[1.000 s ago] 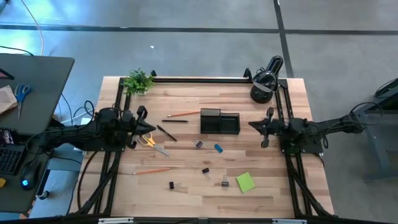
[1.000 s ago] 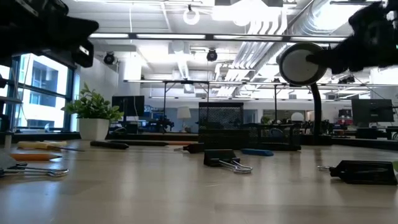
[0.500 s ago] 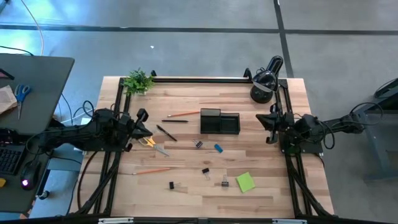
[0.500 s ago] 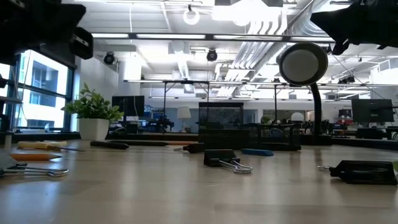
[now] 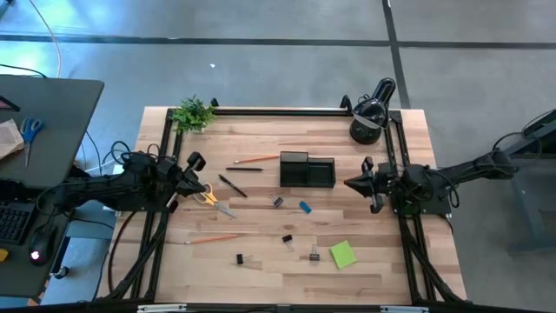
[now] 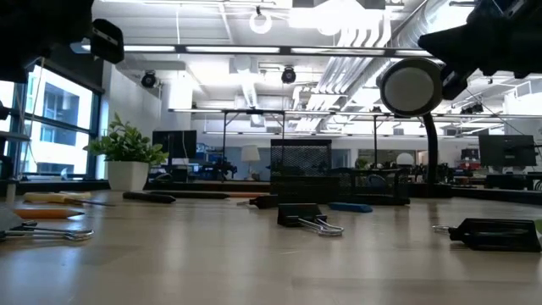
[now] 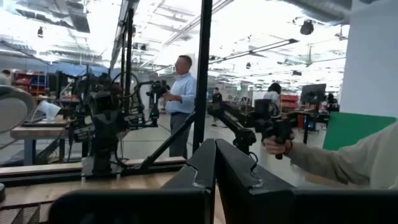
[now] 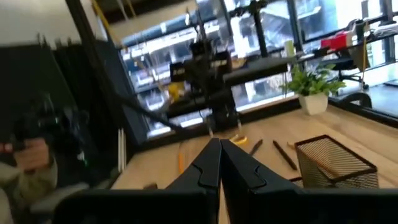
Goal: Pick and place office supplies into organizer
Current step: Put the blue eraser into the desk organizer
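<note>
We find the organizer (image 5: 307, 169) sitting mid-table toward the far edge, with nothing visibly in it, and the office supplies lie loose around it: yellow-handled scissors (image 5: 208, 197), black pen (image 5: 232, 185), an orange pencil (image 5: 254, 159) and another (image 5: 213, 237), the small blue block (image 5: 305, 207), binder clips (image 5: 287, 238) and the lime-green sticky-note pad (image 5: 342, 254). What changes is only the arms: our left gripper (image 5: 193, 163) has drawn back a little from the scissors, and our right gripper (image 5: 368, 182) has swung back toward the organizer's side, both with fingers pressed together and empty. We judge no pick has begun yet
</note>
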You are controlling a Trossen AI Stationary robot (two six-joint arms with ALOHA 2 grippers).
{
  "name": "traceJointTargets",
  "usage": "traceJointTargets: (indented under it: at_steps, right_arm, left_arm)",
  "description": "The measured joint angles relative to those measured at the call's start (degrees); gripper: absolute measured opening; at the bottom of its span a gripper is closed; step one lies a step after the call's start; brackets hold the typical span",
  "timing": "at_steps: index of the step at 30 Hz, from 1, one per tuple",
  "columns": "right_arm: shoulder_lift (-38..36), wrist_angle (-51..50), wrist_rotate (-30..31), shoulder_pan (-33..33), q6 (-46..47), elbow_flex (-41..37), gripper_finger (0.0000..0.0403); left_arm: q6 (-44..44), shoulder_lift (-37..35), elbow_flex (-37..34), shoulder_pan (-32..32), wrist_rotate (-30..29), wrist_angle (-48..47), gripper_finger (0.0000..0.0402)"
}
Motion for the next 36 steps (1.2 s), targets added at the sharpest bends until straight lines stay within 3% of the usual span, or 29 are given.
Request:
traceJointTargets:
  at_steps: [4, 10, 13, 17, 21, 29, 36]
  right_arm:
    - [8.5, -4.1, 2.4, 1.6, -1.9, 5.5, 0.0001]
    - [21.4, -14.9, 7.1, 2.4, -8.5, 16.6, 0.0001]
    - [26.6, -18.3, 6.7, 2.0, -11.7, 21.4, 0.0001]
    - [32.4, -23.3, 4.8, 1.9, -11.0, 26.2, 0.001]
    - [38.4, -29.4, 4.7, 2.0, -4.6, 29.0, 0.0052]
    - [49.6, -32.3, 4.7, 2.0, 10.7, 32.7, 0.0161]
    - [61.3, -33.1, 9.9, 5.9, 17.2, 37.2, 0.0189]
  left_arm:
    - [0.9, 0.0, 0.0, 0.0, -2.3, -1.0, 0.0021]
    - [6.9, 1.0, 0.0, 0.0, -9.9, -4.1, 0.0118]
    - [9.4, 3.3, 0.0, 0.0, -13.4, -5.0, 0.0161]
    - [10.7, 7.0, 0.0, 0.0, -14.9, -3.8, 0.019]
    - [10.8, 10.3, 0.0, 0.0, -15.7, -3.2, 0.0188]
    - [10.8, 14.4, 0.0, 0.0, -16.0, 2.5, 0.0154]
    - [13.2, 14.8, 0.0, 0.0, -14.9, 2.7, 0.0134]
